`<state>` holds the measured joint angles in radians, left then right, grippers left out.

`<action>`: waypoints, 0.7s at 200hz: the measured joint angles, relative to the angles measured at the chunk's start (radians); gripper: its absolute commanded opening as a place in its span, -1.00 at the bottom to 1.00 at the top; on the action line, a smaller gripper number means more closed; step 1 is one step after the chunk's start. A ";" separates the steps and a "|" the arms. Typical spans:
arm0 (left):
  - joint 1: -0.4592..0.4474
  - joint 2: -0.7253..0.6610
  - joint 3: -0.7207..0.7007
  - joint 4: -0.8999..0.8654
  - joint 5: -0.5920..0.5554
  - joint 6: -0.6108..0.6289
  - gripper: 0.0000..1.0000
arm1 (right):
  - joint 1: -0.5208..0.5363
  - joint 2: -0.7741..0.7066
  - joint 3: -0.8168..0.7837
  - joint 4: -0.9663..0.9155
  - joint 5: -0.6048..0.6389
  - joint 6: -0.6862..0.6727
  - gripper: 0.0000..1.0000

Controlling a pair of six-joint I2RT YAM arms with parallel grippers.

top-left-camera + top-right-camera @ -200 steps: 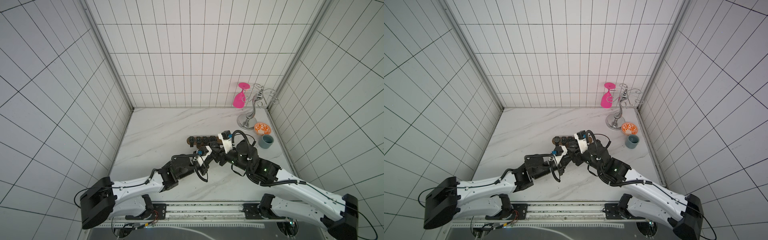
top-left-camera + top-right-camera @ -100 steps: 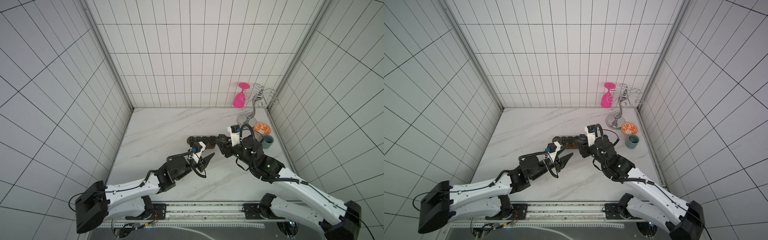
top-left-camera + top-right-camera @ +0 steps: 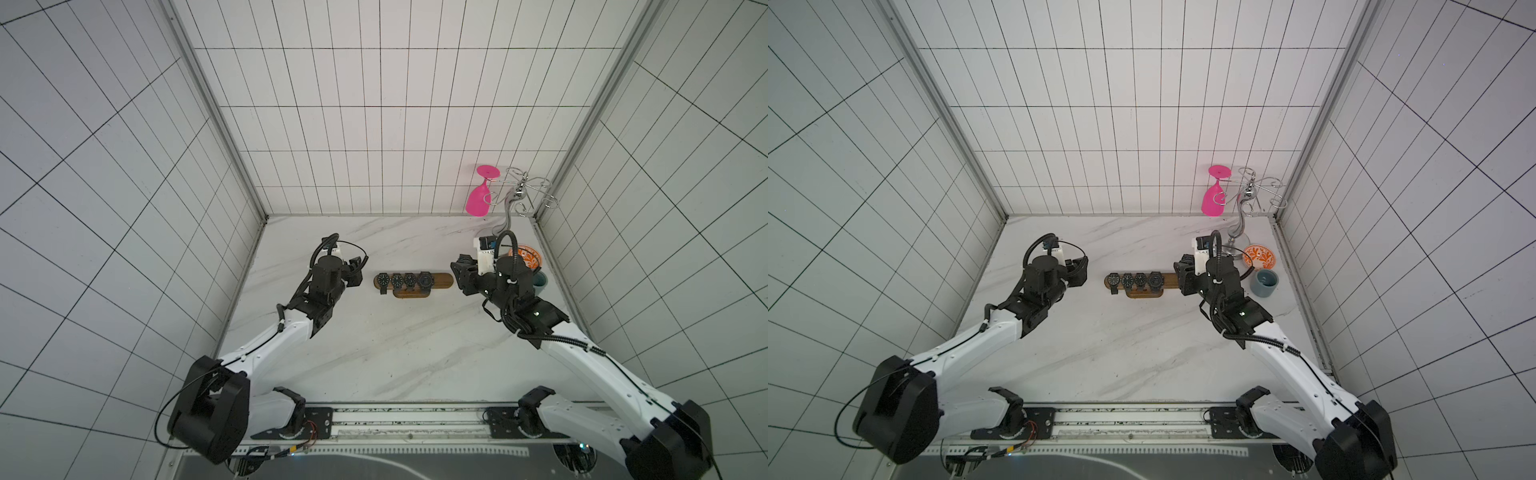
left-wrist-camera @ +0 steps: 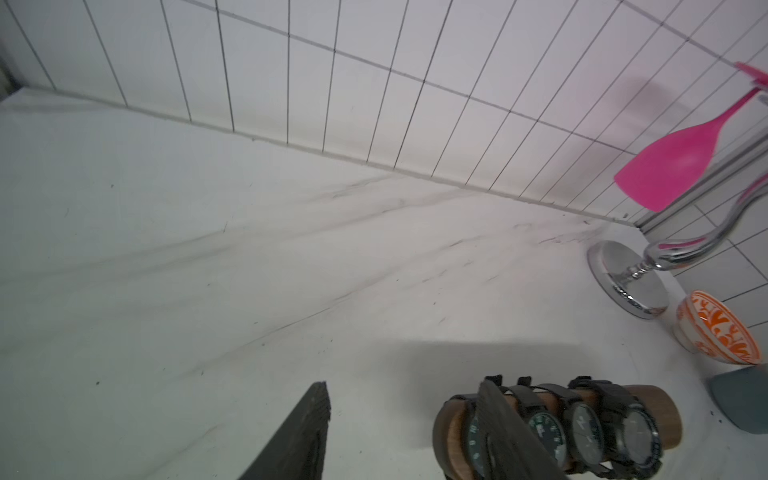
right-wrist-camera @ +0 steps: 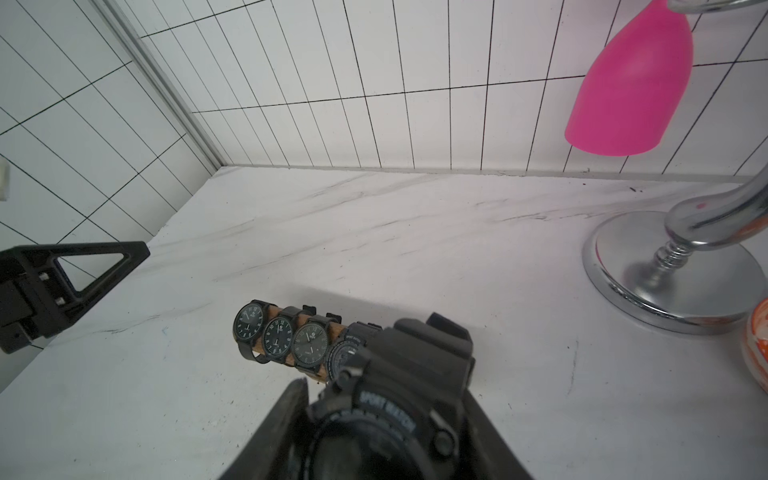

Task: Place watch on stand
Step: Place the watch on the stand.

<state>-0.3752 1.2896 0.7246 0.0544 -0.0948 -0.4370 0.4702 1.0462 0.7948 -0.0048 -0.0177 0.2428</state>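
Gripping a chunky black watch [image 5: 374,419] lettered SPORT WATCH, my right gripper [image 3: 460,279] hovers by the right end of the wooden stand [image 3: 441,281], which carries four dark watches [image 3: 403,279]; my left gripper [image 3: 358,272] gapes empty.

You see a pink wine glass [image 3: 1212,203] hanging upside down on the shiny wire rack [image 3: 1250,192]. An orange bowl [image 3: 1259,257] and blue cup [image 3: 1265,283] sit near it.

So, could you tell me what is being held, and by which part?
Right end effector holds the sport watch across its case; left end effector holds nothing.
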 measured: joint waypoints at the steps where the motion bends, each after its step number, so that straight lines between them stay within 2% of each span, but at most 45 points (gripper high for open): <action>1: 0.003 0.003 0.000 -0.003 0.005 -0.002 0.22 | -0.002 0.001 0.000 0.001 0.000 0.000 -0.15; 20: 0.041 0.072 0.018 -0.072 0.097 -0.036 0.28 | -0.029 0.021 -0.005 0.026 -0.019 0.003 -0.15; 48: 0.051 0.142 0.056 -0.108 0.200 -0.064 0.36 | -0.065 0.056 -0.040 0.083 -0.057 0.014 -0.18; 140: 0.060 0.262 0.072 -0.022 0.413 -0.134 0.44 | -0.137 0.204 -0.126 0.206 -0.097 0.029 -0.18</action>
<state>-0.3157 1.5517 0.7967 0.0326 0.3183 -0.5705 0.3332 1.2507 0.6689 0.2008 -0.1146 0.2714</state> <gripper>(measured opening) 0.715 0.484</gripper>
